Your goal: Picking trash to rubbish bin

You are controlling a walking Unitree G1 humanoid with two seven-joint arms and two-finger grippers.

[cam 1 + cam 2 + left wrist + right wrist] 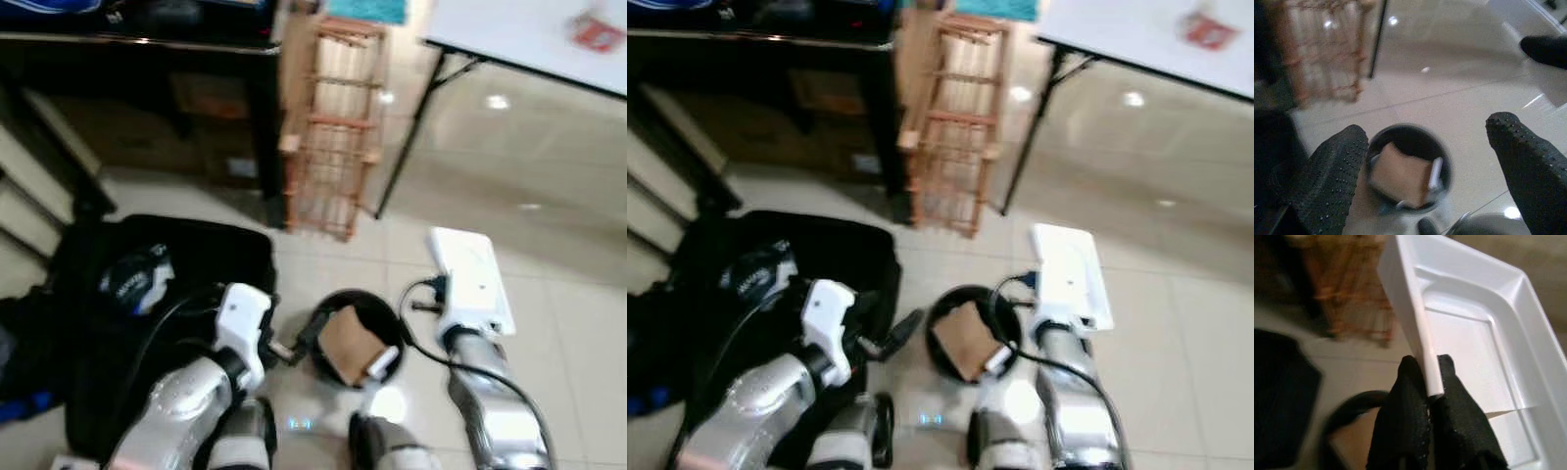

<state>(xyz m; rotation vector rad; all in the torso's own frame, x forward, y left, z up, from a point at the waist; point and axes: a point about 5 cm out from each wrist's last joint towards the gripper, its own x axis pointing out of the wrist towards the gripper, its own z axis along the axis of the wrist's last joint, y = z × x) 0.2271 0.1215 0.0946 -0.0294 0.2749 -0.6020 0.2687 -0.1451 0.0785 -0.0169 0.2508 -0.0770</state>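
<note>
Your right gripper has its jaws clamped on the rim of a white foam tray, held just right of the black rubbish bin on the tiled floor. Your left gripper, jaws wide apart and empty, hovers just left of the bin, which holds brown cardboard.

A room in a home, with a glossy pale tiled floor. A dark wooden table stands along the far side, a small wooden rack beside it, and a white folding table on thin black legs. A black bag lies open on the floor near a small round black bin.
</note>
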